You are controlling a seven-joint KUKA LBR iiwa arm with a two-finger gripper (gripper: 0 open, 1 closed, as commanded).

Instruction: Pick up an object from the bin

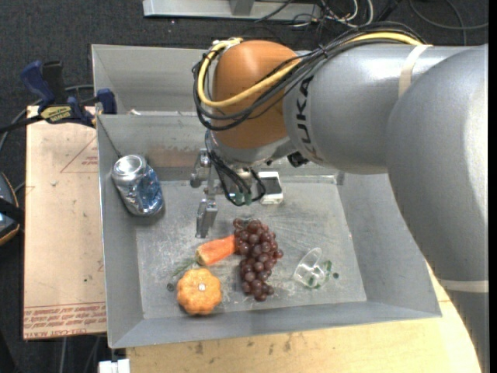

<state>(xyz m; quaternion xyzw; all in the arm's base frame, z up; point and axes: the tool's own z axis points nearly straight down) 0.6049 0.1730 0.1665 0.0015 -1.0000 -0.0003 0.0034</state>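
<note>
Carrot chunk (217, 250): orange wedge on bin floor, just below and slightly right of gripper; nearest item, looks untouched.
Gripper (206, 225): low in bin (116, 231), over bare floor; nothing seen in it. Released or clenched: can't tell, wrist and cables mask it.
Grapes (256, 259): dark purple bunch, below-right of gripper, touching carrot chunk's right end.
Orange pumpkin (199, 290): small, round, farther below gripper, near front wall.
Can (138, 185): silver-blue, well to gripper's left, by left wall.
Clear plastic bit (312, 269): far right of gripper, beyond grapes.
Progress: approx. nil; every item lies on floor, none lifted.
Left to do: my guess, settle on one item, close on it, lift it clear.
</note>
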